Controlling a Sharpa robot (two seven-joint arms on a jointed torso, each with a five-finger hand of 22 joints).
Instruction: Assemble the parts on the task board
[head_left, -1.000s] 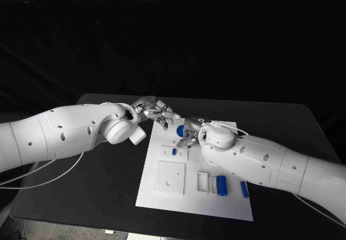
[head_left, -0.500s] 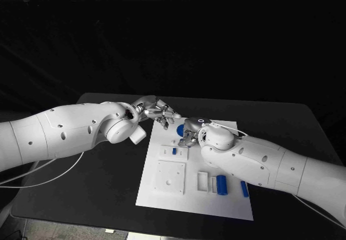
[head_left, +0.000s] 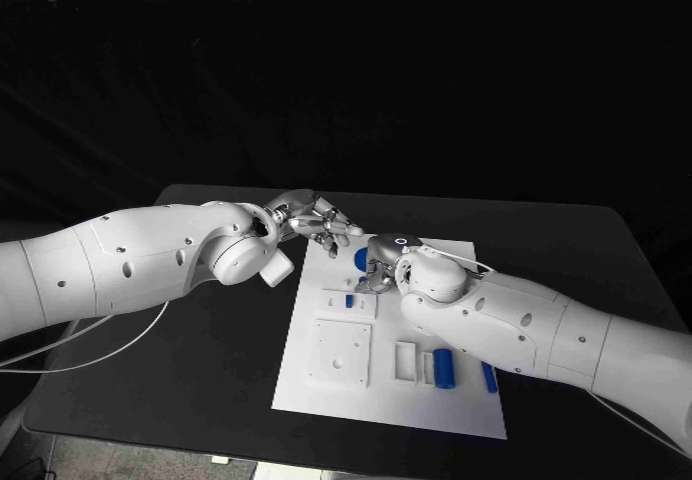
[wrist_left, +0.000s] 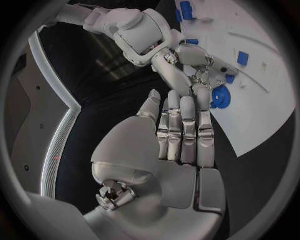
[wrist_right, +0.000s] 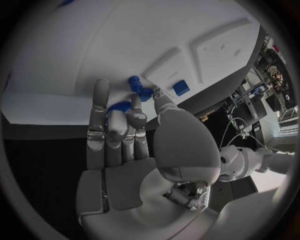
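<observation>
The white task board (head_left: 329, 392) lies in the middle of the black table. A round blue part (head_left: 359, 260) sits at its far end. My right hand (head_left: 379, 273) is down beside it, fingers curled at a small blue piece (wrist_left: 219, 95), which shows between fingers and thumb (wrist_right: 122, 106). My left hand (head_left: 319, 225) hovers just beyond the board's far left corner. Its fingers (wrist_left: 181, 130) are stretched out flat and apart, holding nothing. A blue cylinder (head_left: 444, 370) and a thinner blue piece (head_left: 489, 378) lie near the board's right front. A small blue part (head_left: 348, 301) stands mid-board.
A raised white square plate (head_left: 340, 355) and white slots (head_left: 407, 360) sit on the board's near half. Small blue pieces (wrist_right: 180, 87) stand close to my right hand. Both forearms cross over the table's left and right sides. Bare black table (head_left: 562, 250) surrounds the board.
My right arm has dipped slightly beside the round blue part. The left hand has hardly moved.
</observation>
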